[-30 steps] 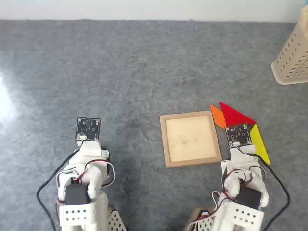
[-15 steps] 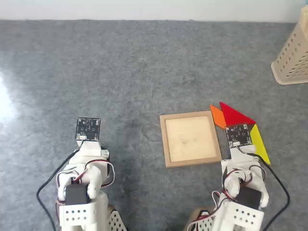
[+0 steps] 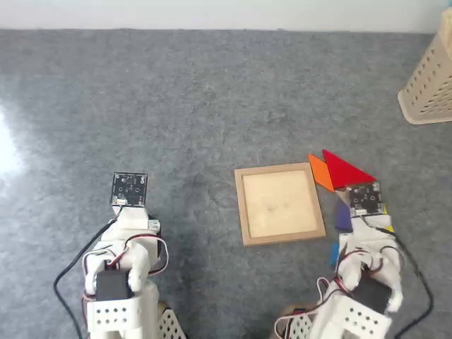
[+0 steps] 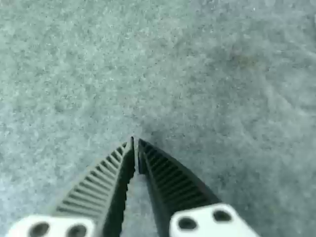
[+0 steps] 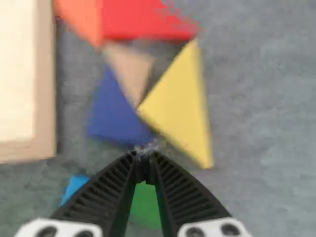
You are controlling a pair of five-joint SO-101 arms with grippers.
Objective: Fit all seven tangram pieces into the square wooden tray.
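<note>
My right pincer (image 5: 144, 157) is squeezed narrow, tips together with nothing between them. The tips point at the spot where the blue triangle (image 5: 113, 116) and the yellow triangle (image 5: 180, 108) meet corner to corner. A tan triangle (image 5: 129, 66) wedges between those two. Past it the red triangle (image 5: 133, 19) and the orange piece (image 5: 79, 17) lie side by side, touching.

Closer to the arm, a green piece (image 5: 143, 205) sits behind the fingers, mostly covered, so I cannot tell its shape. A light blue piece (image 5: 74, 187) pokes out beside it, also partly covered.

All seven lie on the grey tabletop (image 3: 212, 92), just beside the square wooden tray (image 3: 239, 205) on its right side. The tray's floor shows bare wood. In the high view my right arm hides most of the cluster.

My left pincer (image 4: 134, 144) is narrow too, tips all but touching and holding nothing, over bare tabletop well apart from the tray.

A cream perforated basket (image 3: 431, 78) at the far right is cut off by the edge, and I cannot see inside it.
</note>
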